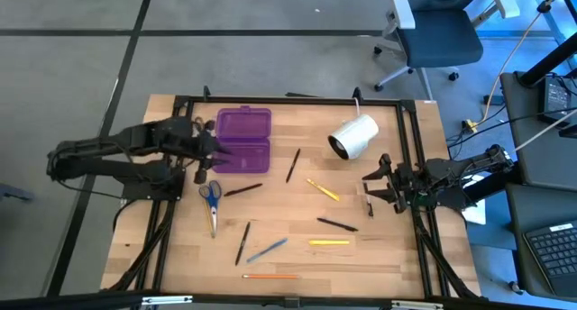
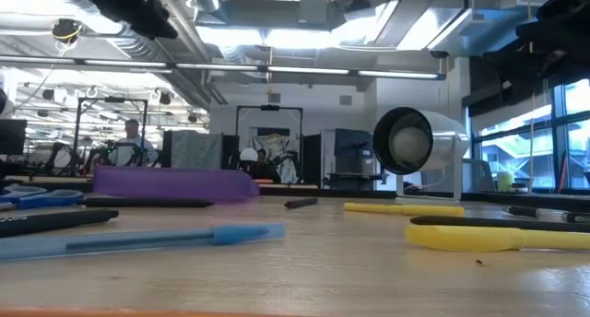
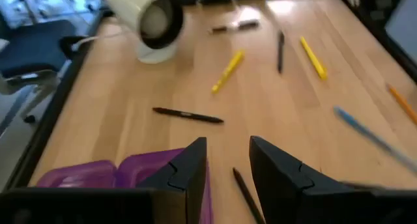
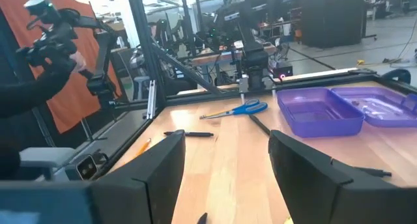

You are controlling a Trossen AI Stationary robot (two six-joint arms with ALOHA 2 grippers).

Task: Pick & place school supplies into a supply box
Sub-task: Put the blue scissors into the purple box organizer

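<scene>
The purple supply box (image 1: pixel 243 139) lies open near the table's far side, also showing in the low view (image 2: pixel 175 183). Pens and pencils lie scattered on the wood: black pens (image 1: pixel 243 190) (image 1: pixel 293 164) (image 1: pixel 336 223), yellow ones (image 1: pixel 323 189) (image 1: pixel 329 242), a blue pen (image 1: pixel 267 250), an orange pencil (image 1: pixel 270 276). Blue-handled scissors (image 1: pixel 211 202) lie near the box. My left gripper (image 1: pixel 215 153) (image 3: pixel 228 172) is open, above the box's near left corner, with a black pen (image 3: pixel 246 195) below its fingers. My right gripper (image 1: pixel 379 188) (image 4: pixel 225 172) is open at the table's right side.
A white cylindrical device stands on its base right of the box, its open end facing the near edge (image 2: pixel 419 142). A black frame (image 1: pixel 410 157) borders the table. An office chair (image 1: pixel 437 35) stands beyond the far edge. People show in the room behind.
</scene>
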